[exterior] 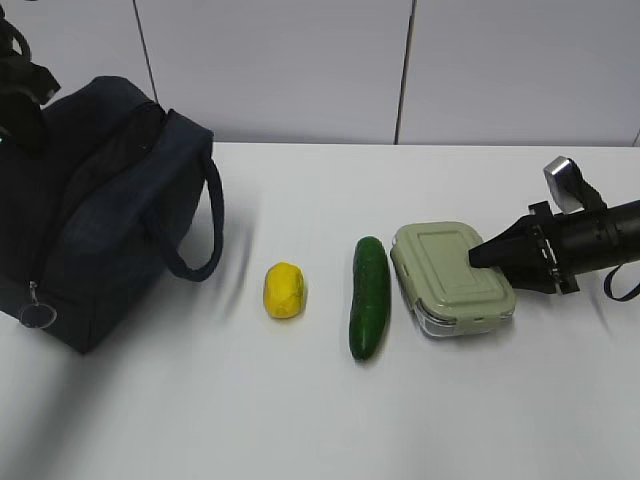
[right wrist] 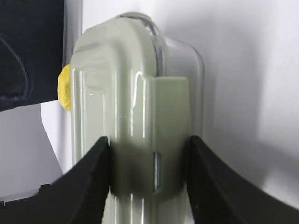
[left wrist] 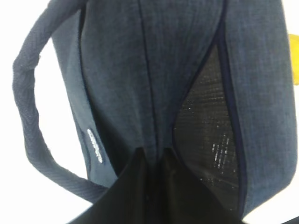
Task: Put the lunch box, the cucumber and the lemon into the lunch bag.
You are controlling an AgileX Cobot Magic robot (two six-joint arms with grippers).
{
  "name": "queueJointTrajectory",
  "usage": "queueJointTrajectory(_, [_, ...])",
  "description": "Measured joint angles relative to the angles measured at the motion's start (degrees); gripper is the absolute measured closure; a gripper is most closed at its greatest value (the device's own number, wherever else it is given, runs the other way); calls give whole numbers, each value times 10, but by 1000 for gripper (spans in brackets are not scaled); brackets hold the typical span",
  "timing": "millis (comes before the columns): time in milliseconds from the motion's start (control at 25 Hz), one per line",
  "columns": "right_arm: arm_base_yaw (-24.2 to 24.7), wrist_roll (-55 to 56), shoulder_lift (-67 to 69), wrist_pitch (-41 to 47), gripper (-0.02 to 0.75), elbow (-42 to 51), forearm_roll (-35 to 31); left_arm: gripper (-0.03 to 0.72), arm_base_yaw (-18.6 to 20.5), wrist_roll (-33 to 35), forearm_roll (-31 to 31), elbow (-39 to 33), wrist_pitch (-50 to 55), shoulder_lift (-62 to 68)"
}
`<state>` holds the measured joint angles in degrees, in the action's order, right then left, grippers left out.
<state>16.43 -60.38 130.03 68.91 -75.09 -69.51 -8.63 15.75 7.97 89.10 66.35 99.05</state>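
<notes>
Right hand (right wrist: 148, 158): closed across the lunch box (exterior: 452, 277), gripping its right end.
Left hand (left wrist: 152, 161): pinching the lunch bag (exterior: 95, 205) fabric.
Bag: far left of box.

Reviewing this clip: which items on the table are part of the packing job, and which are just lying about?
Part of the job:
lunch bag, at the left, left claw at its fabric
lemon
cucumber
lunch box, with the right claw closed around its lid clip

Lying about:
nothing else shows on the white table
</notes>
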Motion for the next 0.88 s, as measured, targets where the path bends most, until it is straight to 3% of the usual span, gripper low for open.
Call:
queueJointTrajectory(360, [-22,10,-14,-24,379,1,-4,677,-27,-7,-1,0,0,5])
queueJointTrajectory(880, [-25,48,-74,-38,379,3,-15,677,-36,-7,-3,0,0,7])
